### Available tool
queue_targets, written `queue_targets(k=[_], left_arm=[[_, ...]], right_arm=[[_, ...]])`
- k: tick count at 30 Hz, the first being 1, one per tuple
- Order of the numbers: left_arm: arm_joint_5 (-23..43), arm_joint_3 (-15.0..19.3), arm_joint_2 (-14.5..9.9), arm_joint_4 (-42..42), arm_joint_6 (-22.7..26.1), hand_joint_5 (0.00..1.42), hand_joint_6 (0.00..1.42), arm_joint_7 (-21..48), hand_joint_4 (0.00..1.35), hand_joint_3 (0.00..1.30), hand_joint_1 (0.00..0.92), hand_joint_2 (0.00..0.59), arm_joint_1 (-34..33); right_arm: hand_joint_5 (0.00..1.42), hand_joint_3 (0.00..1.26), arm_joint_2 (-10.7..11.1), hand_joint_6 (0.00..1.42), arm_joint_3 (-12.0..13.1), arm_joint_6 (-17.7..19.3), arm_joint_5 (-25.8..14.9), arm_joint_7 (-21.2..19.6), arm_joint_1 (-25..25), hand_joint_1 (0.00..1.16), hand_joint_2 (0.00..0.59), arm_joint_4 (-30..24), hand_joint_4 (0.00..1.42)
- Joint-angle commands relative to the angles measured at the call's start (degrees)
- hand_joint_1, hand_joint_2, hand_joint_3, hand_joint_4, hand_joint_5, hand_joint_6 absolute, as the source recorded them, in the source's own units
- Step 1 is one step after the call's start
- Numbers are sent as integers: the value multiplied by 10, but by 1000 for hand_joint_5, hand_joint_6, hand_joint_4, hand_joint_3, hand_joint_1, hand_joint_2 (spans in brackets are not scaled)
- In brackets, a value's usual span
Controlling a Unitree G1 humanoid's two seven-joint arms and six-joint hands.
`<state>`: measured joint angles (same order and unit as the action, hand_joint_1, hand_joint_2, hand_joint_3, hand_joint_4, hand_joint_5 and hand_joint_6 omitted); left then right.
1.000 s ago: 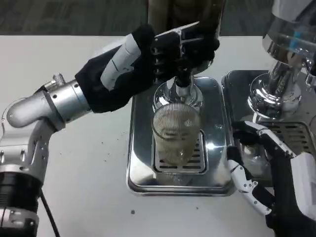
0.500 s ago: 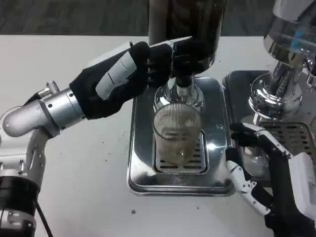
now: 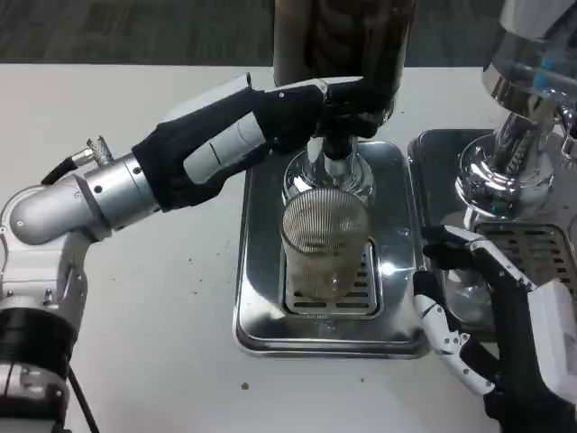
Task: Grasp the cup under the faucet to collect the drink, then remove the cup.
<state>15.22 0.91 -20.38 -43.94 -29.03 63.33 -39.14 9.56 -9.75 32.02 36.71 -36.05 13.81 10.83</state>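
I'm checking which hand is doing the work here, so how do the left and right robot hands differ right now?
The left robot hand is raised over the tray, reaching the faucet above the cup; the right robot hand sits low beside the tray's right edge. The left touches the faucet, though whether it grips is unclear; the right holds nothing, fingers spread. Neither holds the cup.

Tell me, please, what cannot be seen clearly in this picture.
- Faucet lever, head view: the left hand covers it, so the grip is unclear.
- Drink level in the ribbed glass cup: glare and ribs hide it.
- Dispenser tank: its top is cut by the upper edge.
- Right hand: its lower part is cut by the picture edge.
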Motion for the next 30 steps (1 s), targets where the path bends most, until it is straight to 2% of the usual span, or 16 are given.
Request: queue_targets(k=[1,16,30], left_arm=[[-38,-21,-10,-22,-25,178,85,5,114,178,0,75,2],[-60,-43,-18,-21,-107,175,100,-17,113,179,0,84,9],[-67,-57,-24,-12,-145,168,103,-31,108,179,0,87,15]], right_arm=[[482,406,0,387,2,6,-6,1,9,413,397,-8,465],[482,405,0,387,3,4,-8,2,12,415,400,-11,465],[482,405,0,380,3,4,-12,6,14,404,404,-11,465]])
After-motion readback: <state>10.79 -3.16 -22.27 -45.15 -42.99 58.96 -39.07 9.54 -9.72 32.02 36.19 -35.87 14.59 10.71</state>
